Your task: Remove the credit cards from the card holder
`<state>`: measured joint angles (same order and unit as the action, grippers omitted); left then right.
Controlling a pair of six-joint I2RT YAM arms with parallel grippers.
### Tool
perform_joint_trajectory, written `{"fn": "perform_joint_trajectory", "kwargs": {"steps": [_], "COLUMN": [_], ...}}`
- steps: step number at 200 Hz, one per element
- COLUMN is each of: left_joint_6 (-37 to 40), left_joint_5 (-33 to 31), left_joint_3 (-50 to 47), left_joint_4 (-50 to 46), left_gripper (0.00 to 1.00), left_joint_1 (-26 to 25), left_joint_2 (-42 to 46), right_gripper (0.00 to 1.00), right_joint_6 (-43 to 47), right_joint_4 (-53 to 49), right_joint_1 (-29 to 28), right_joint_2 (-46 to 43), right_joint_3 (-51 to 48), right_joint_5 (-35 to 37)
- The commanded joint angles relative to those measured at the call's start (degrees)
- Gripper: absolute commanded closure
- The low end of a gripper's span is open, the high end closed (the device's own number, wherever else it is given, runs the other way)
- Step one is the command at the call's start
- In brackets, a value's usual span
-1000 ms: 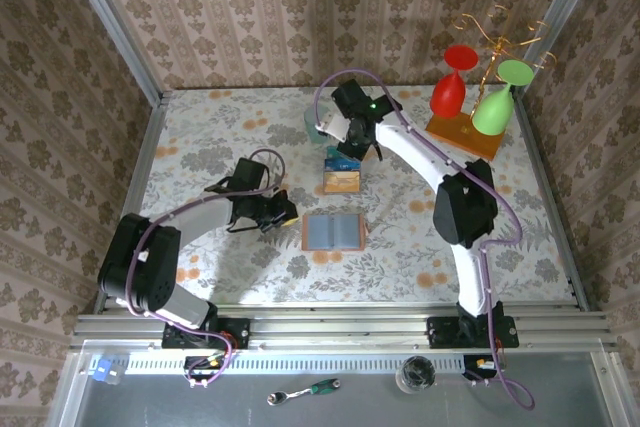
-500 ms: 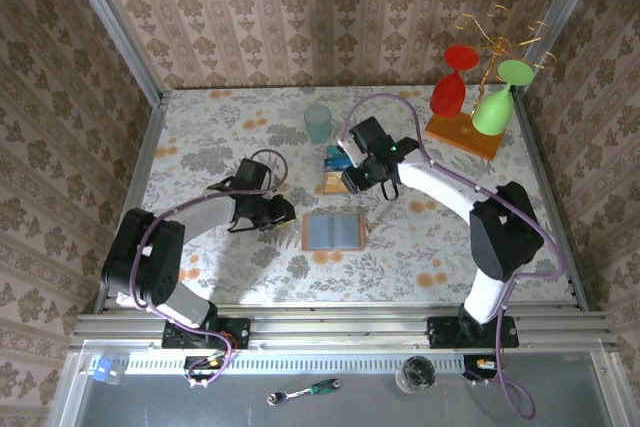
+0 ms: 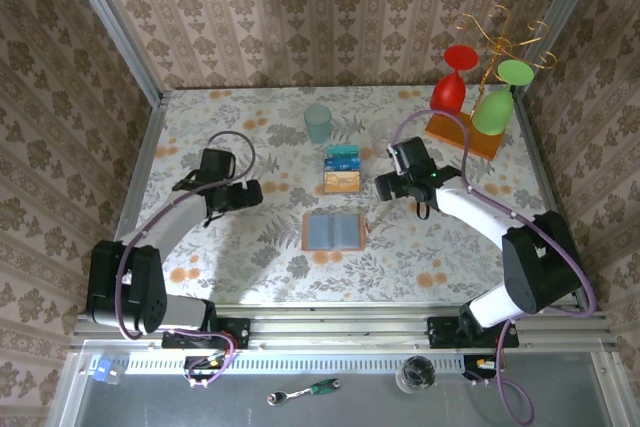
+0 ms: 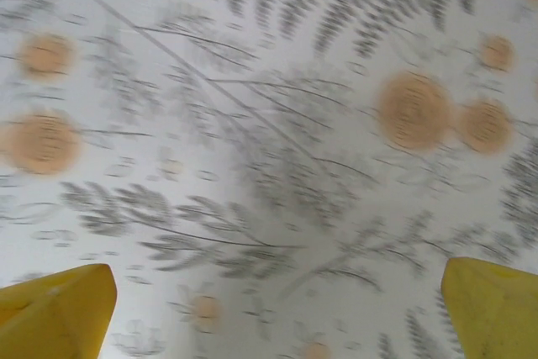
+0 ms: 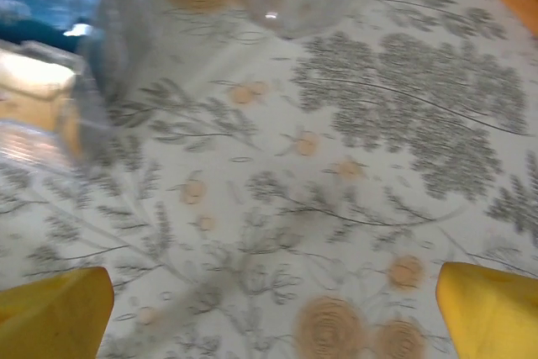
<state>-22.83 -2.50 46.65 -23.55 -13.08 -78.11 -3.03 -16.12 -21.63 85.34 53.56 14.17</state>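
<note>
the left gripper (image 3: 250, 193) has pulled back from the card holder's left edge, where it sat a second ago with its jaws pressed together. it now hangs well apart from the holder over the bare floral tablecloth (image 4: 269, 124), its yellow fingertips (image 4: 55, 313) spread wide with nothing between them. the card holder (image 3: 332, 232) lies open like a book in the middle of the table, grey-blue inside up, with no card visible in it. just beyond it the orange-tan credit card (image 3: 341, 182) lies flat on the cloth, and a blue and a teal credit card (image 3: 342, 158) lie right behind that, touching or nearly so. the right gripper (image 3: 383, 187), which was over those cards a second ago, has swung out to their right and is also spread and empty. with all three cards out and both arms backing off, the task looks finished.
</note>
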Motion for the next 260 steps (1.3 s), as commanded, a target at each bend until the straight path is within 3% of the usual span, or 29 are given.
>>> {"fn": "perform_joint_trajectory", "kwargs": {"steps": [1,25,54,108,182,210,233,260], "left_joint_6": [4.8,6.73,8.53,18.97,21.96,23.53,24.29,24.8], "left_joint_5": [-9.81,-13.62,-13.39,-16.04,-5.45,-1.59,-0.23,0.52], "left_joint_3": [1.21,-0.56,-3.02,-14.41,-24.51,-24.04,-26.36,-24.78], "left_joint_4": [-0.01,4.54,11.95,40.54,72.11,72.78,81.37,76.71], "left_gripper": [0.0,0.0,0.0,0.0,0.0,0.0,0.0,0.0], "left_joint_1": [2.39,5.85,10.4,11.18,13.78,13.36,13.37,12.96], "left_joint_2": [1.88,2.82,1.99,0.34,-5.75,-7.62,-11.58,-10.8], "right_gripper": [0.0,0.0,0.0,0.0,0.0,0.0,0.0,0.0], "right_joint_6": [0.34,1.82,2.24,2.19,0.64,0.94,1.01,1.07], "right_joint_4": [6.6,12.78,24.03,43.72,58.37,61.98,64.38,64.63], "right_joint_1": [2.67,6.44,11.06,15.5,19.41,20.03,20.35,20.37], "right_joint_2": [-2.34,-3.57,-3.7,-0.57,0.41,1.4,2.26,2.26], "right_joint_3": [-2.54,-5.85,-10.94,-19.05,-27.41,-28.98,-29.93,-30.0], "right_joint_5": [5.45,6.46,5.67,3.05,-5.83,-8.69,-9.91,-9.93]}}
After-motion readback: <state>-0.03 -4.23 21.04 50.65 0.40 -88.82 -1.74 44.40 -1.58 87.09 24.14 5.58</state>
